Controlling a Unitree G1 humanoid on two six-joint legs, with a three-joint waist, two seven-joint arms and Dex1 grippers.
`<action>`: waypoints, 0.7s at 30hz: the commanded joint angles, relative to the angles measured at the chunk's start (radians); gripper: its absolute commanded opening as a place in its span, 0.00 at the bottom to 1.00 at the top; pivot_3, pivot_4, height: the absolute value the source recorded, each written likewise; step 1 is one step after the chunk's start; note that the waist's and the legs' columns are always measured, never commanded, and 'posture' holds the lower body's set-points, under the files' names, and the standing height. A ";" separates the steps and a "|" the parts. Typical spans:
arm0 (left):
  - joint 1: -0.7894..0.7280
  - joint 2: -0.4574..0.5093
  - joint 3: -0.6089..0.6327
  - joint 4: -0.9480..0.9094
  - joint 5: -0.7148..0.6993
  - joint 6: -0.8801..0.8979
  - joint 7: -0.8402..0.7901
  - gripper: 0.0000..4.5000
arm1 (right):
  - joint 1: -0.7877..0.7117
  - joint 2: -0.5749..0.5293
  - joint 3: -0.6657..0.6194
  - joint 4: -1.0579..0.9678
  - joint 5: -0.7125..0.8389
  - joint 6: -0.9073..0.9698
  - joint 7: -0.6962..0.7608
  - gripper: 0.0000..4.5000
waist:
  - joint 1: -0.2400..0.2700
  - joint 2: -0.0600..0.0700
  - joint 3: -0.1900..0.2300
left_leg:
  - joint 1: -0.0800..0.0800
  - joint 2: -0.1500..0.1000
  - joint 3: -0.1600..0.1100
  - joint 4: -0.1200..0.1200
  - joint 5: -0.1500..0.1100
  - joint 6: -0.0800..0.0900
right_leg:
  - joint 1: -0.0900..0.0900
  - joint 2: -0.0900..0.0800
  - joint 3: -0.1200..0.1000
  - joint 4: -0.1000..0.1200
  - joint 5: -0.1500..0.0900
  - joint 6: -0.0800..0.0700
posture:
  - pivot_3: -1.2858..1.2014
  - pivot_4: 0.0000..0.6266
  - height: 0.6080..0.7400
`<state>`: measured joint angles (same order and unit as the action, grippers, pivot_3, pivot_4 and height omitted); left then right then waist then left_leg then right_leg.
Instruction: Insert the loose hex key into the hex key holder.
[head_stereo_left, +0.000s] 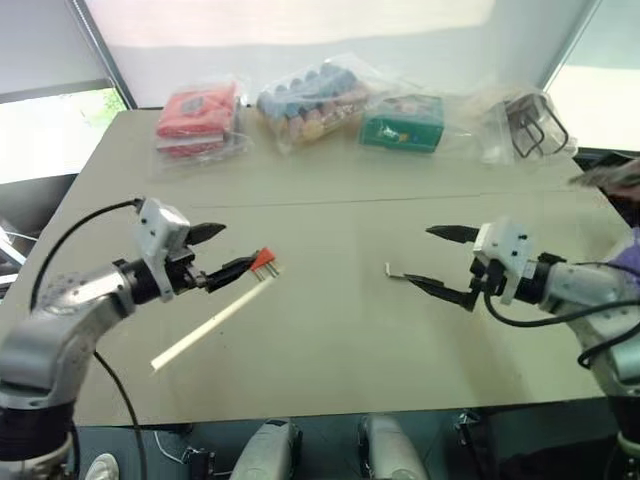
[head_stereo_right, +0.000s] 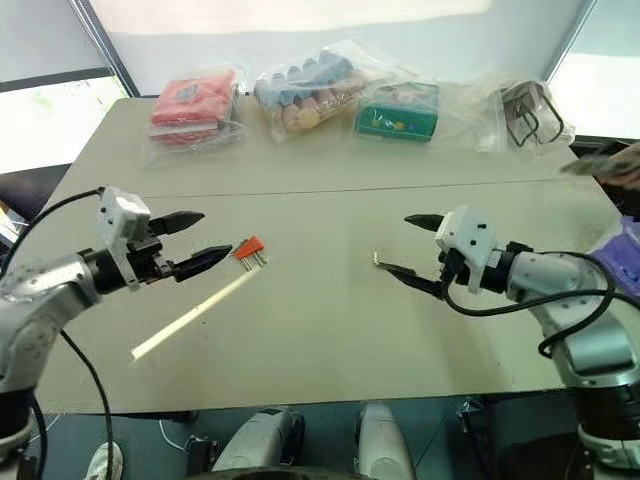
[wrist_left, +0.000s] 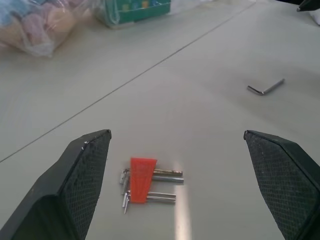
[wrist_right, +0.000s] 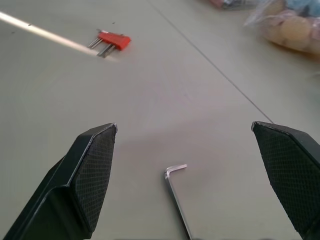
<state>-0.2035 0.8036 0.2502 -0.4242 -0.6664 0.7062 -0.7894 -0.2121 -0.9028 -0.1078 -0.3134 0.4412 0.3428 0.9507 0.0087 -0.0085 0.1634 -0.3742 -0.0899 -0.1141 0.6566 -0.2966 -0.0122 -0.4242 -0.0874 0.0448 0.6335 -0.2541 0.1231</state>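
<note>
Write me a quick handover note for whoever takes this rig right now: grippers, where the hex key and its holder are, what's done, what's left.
Left gripper: open, empty, hovering over the table just beside the hex key holder.
Right gripper: open, empty, hovering by the loose hex key.
Hex key holder: lying flat on the table, its keys sticking out, at the end of a pale strip.
Loose hex key: flat on the table, apart from the holder, towards the right arm's side.
Done: both grippers are lined up with their things; nothing grasped.
Left: pick up the key, steady the holder, insert the key.
</note>
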 joint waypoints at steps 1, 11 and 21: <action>-0.032 0.065 0.036 0.003 -0.063 0.043 -0.074 0.99 | -0.075 -0.044 -0.021 -0.010 0.034 0.028 0.062 1.00 | -0.001 0.000 0.000 | 0.000 0.000 0.000 0.000 0.000 0.000 | 0.000 0.000 0.000 0.000 0.000 0.000 | 0.52 0.24 1.00; -0.043 0.089 0.030 0.000 -0.094 0.084 -0.078 0.99 | -0.165 -0.037 0.001 0.011 0.016 0.059 0.087 1.00 | 0.002 0.000 0.001 | -0.001 0.000 0.000 -0.001 0.000 0.000 | -0.001 -0.002 0.000 -0.002 0.000 0.000 | 0.52 0.24 1.00; -0.029 0.094 0.037 -0.017 -0.093 0.088 -0.070 0.99 | -0.193 -0.024 0.020 0.033 -0.007 0.049 0.096 1.00 | 0.002 0.000 0.001 | -0.001 0.000 0.000 -0.001 0.000 0.000 | -0.001 -0.002 0.000 -0.002 0.000 0.000 | 0.52 0.24 1.00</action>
<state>-0.2339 0.8833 0.2542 -0.4144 -0.7507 0.7982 -0.8635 -0.3764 -0.9279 -0.0810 -0.2691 0.4343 0.4058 1.0450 0.0104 -0.0085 0.1649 -0.3752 -0.0897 -0.1141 0.6555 -0.2966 -0.0123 -0.4251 -0.0894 0.0450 0.6320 -0.2540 0.1231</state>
